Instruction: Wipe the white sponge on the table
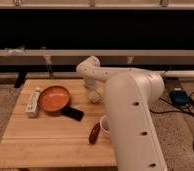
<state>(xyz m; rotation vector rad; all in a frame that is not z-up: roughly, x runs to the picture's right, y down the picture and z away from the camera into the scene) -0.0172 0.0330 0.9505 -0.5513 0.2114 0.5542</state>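
On table [50,142] far-right: gripper [93,92] over white sponge [94,96], grip unclear | orange pan [53,98] left | sponge axis unclear

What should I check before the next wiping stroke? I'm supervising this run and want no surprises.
1. Gripper low at the table's far middle, over the white sponge: ok.
2. Grip on the sponge: cannot tell, the contact is too blurred to make out.
3. Bare table beside the sponge for a stroke: ok on its left, toward the pan.
4. Orange pan and its black handle lie left of the sponge, apart from it: ok.
5. White cup and the reddish item sit nearer the front edge, partly behind the arm: cannot tell clearance.
6. White bar-shaped object at the left edge, away from the sponge: ok.
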